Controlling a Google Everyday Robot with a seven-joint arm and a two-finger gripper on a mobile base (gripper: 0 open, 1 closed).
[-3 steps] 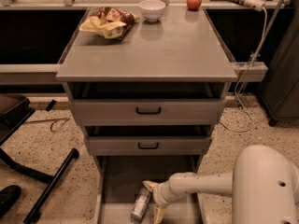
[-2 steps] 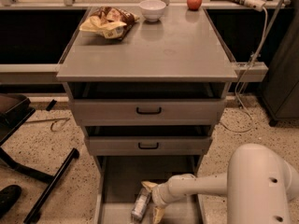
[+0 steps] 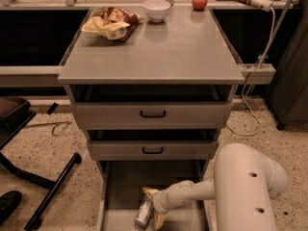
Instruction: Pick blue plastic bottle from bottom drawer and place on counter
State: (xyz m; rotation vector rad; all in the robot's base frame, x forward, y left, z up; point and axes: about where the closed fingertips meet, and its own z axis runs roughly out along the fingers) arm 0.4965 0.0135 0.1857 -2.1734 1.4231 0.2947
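Observation:
The blue plastic bottle (image 3: 144, 211) lies on the floor of the pulled-out bottom drawer (image 3: 118, 191), near the lower edge of the camera view. My gripper (image 3: 150, 207) reaches into the drawer from the right on a white arm. One yellowish finger shows above the bottle and one below and to its right, so the gripper brackets the bottle. The counter (image 3: 163, 49) is the broad grey cabinet top above the drawers.
On the counter sit a crumpled snack bag (image 3: 111, 22), a white bowl (image 3: 157, 9) and a red apple (image 3: 199, 1). Two upper drawers with black handles (image 3: 152, 113) stand slightly pulled out. A black chair base (image 3: 43, 186) lies on the left floor. A cable (image 3: 255, 76) hangs at right.
The arm's white body has shifted a little to the left and higher in view. The gripper stays at the bottle in the bottom drawer.

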